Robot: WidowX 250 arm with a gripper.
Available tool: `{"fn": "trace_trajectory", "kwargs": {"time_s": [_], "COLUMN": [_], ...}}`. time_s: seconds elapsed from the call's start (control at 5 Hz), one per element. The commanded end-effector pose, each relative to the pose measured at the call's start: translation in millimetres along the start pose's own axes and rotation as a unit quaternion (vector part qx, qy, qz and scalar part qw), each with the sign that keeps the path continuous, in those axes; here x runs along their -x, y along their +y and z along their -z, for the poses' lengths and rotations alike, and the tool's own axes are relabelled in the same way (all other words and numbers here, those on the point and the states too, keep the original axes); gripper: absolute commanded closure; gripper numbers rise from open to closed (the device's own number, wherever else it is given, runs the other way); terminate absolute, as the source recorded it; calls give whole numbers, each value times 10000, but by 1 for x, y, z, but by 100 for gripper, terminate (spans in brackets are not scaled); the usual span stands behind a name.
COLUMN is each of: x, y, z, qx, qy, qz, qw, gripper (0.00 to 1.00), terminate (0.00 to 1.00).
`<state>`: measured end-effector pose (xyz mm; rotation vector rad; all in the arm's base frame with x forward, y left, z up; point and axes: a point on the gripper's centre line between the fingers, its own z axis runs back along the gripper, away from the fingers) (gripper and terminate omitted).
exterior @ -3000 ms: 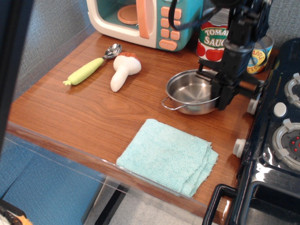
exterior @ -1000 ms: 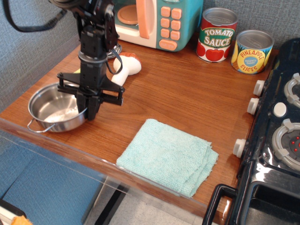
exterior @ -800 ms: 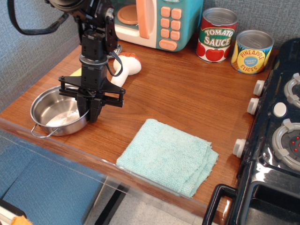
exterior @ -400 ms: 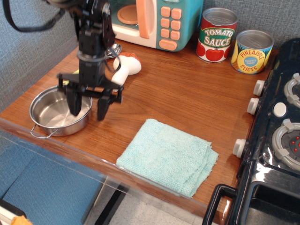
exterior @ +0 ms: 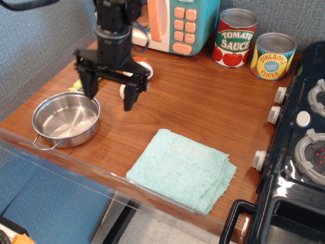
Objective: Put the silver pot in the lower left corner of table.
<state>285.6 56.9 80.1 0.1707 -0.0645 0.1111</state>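
Grey textured wall behind, a glossy wood-grain counter (exterior: 203,96) in front of you with a clear plastic strip along its near edge. The silver pot (exterior: 66,119) sits at the lower left of the frame, close to that front edge and the counter's left side, one wire loop handle pointing toward the plastic lip. Your end effector (exterior: 110,92) hangs spread wide and empty above and just to the right of the pot, one finger over the pot's far rim, the other over bare wood; nothing is gripped. From the end effector, the pot lies down and to the left in the frame. Being round, it has no long axis to mind beyond the handle line.

By the look of it the pot is placed where the task wants it, so your likely move is a clear lift away. Open room lies up and toward the centre. Behind the arm wait a white toy mushroom (exterior: 144,65) and a toy microwave (exterior: 175,23); a folded teal cloth (exterior: 183,170) lies at lower centre.
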Motion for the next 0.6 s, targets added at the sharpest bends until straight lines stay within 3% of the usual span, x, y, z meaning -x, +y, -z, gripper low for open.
{"fn": "trace_trajectory", "kwargs": {"time_s": [0.0, 0.2, 0.4], "x": [5, 5, 5], "y": [-7, -7, -7], "z": [-19, -19, -19], "qx": [91, 91, 91], "qy": [-408, -408, -408], "qz": [515, 515, 515], "qw": [9978, 9978, 9978], "gripper": [0, 0, 0], "terminate": [0, 0, 100]}}
